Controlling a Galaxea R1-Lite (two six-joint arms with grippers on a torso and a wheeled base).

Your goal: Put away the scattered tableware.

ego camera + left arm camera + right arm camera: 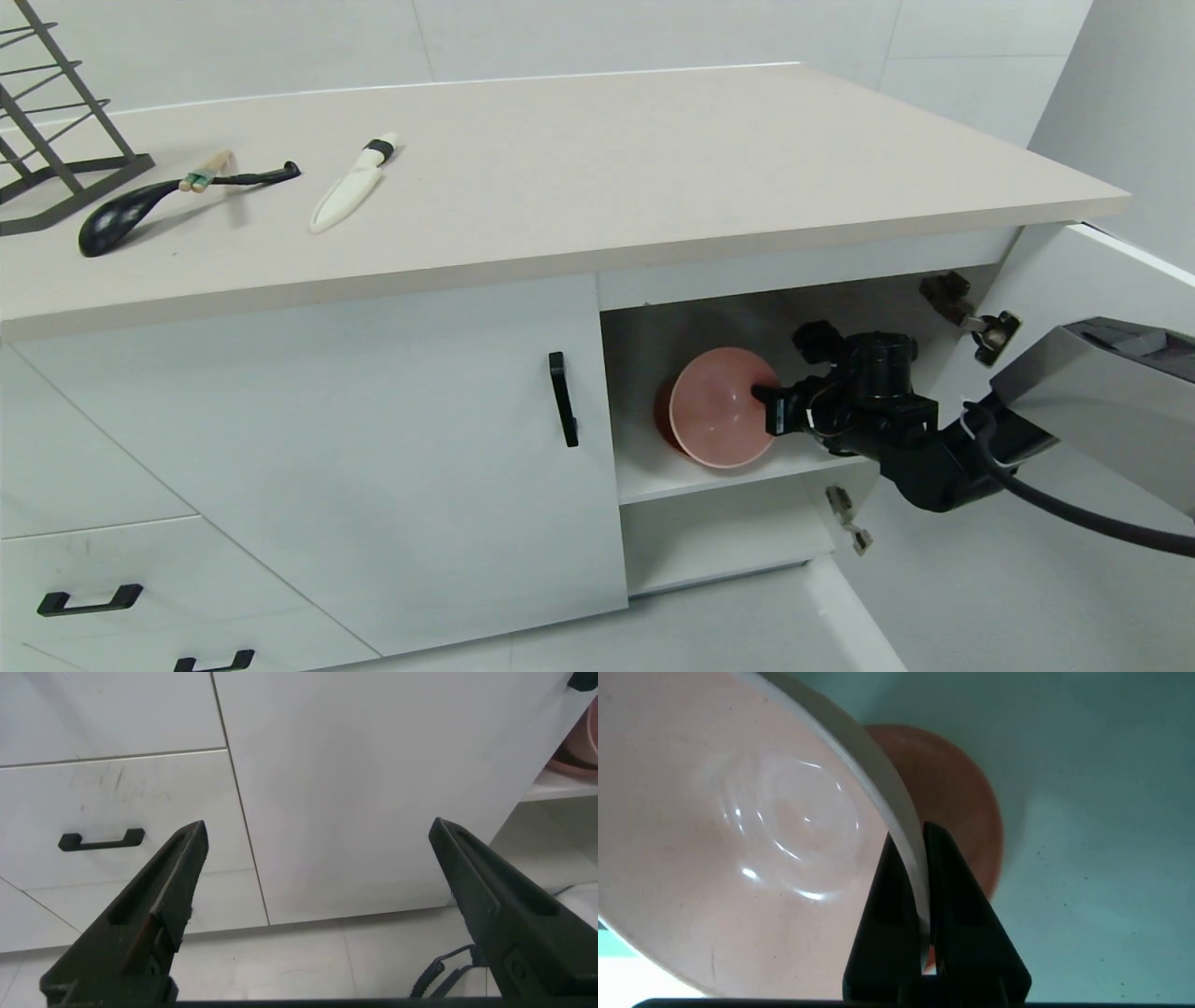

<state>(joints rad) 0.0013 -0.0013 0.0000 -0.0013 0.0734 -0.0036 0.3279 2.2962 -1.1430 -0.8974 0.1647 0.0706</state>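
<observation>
A pink bowl [714, 406] stands tilted on edge over the upper shelf [653, 481] of the open cabinet, its hollow facing outward. My right gripper [767, 411] is shut on the bowl's right rim; in the right wrist view the fingers [920, 905] pinch the rim of the bowl [766, 831]. A darker reddish plate [962, 812] sits just behind it. On the countertop lie a black ladle [121, 217], a short pair of chopsticks [205, 173] and a white sheathed knife [350, 187]. My left gripper [318, 829] hangs open and empty, low in front of the closed cabinet door.
A dark wire dish rack [47, 140] stands at the counter's far left. The cabinet's right door [1074, 280] is swung open beside my right arm. The left door has a black handle [563, 399]; drawers with black handles [89, 600] lie lower left.
</observation>
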